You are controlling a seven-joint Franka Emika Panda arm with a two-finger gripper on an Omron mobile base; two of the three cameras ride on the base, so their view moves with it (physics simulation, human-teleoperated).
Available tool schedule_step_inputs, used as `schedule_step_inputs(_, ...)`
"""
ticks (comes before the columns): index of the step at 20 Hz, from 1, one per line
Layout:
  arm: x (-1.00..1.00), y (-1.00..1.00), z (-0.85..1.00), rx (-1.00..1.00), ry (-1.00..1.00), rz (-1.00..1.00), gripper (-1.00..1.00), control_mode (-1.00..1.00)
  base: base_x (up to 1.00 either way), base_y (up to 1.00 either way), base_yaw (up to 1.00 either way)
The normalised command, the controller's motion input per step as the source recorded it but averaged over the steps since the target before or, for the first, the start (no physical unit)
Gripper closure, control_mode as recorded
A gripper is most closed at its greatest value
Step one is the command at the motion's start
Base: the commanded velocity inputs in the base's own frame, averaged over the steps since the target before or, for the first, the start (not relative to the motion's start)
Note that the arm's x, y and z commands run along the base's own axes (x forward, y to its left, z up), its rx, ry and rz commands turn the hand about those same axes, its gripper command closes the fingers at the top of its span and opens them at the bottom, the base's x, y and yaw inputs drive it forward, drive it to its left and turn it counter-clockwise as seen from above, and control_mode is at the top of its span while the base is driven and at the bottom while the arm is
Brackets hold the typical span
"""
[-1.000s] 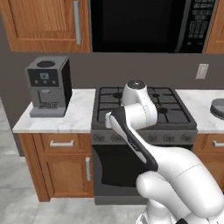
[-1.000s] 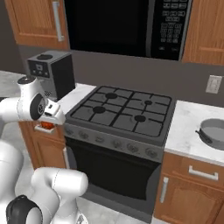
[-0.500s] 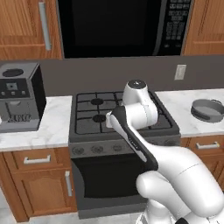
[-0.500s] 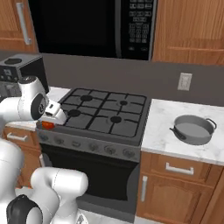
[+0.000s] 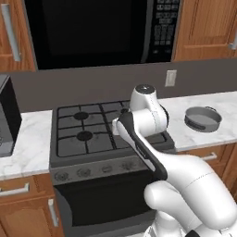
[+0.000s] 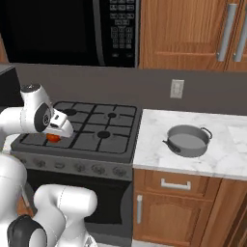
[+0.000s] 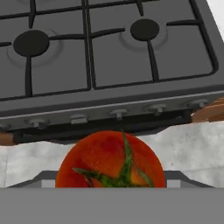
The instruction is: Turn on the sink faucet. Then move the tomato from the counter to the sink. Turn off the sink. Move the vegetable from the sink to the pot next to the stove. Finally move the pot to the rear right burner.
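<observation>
The red tomato [image 7: 111, 162] with its green stem sits between my gripper's fingers, close in the hand view. From the right base view the tomato [image 6: 53, 138] hangs under my gripper [image 6: 54, 136], which is shut on it in front of the stove's left front edge. The grey pot [image 6: 187, 140] stands on the marble counter to the right of the stove, also seen as the pot [image 5: 202, 119] in the left base view. The rear right burner [image 6: 112, 115] is bare. Sink and faucet are out of view.
The black stove [image 5: 92, 134] has its knobs [image 7: 118, 113] along the front edge. A dark microwave [image 6: 62, 29] hangs above it, with wooden cabinets [image 6: 193, 31] beside. A coffee machine's edge [image 5: 7, 120] stands at the far left. A wall outlet [image 6: 176, 89] sits behind the pot.
The whole picture has shifted left, so the base has turned right: the coffee machine has slid to the edge and the pot has come nearer. The tomato stays in the gripper.
</observation>
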Motion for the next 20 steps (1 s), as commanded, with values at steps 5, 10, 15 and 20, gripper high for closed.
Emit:
schedule_step_inputs(5,0.00,0.00,0.00,0.00,0.00,0.00,1.00,1.00,0.38,-0.47,-0.21)
schedule_step_inputs(10,0.00,0.00,0.00,0.00,0.00,0.00,1.00,1.00,0.43,-0.43,-0.15)
schedule_step_inputs(15,0.00,0.00,0.00,0.00,0.00,0.00,1.00,1.00,0.47,-0.31,-0.04)
schedule_step_inputs(20,0.00,0.00,0.00,0.00,0.00,0.00,1.00,1.00,0.41,-0.32,0.00)
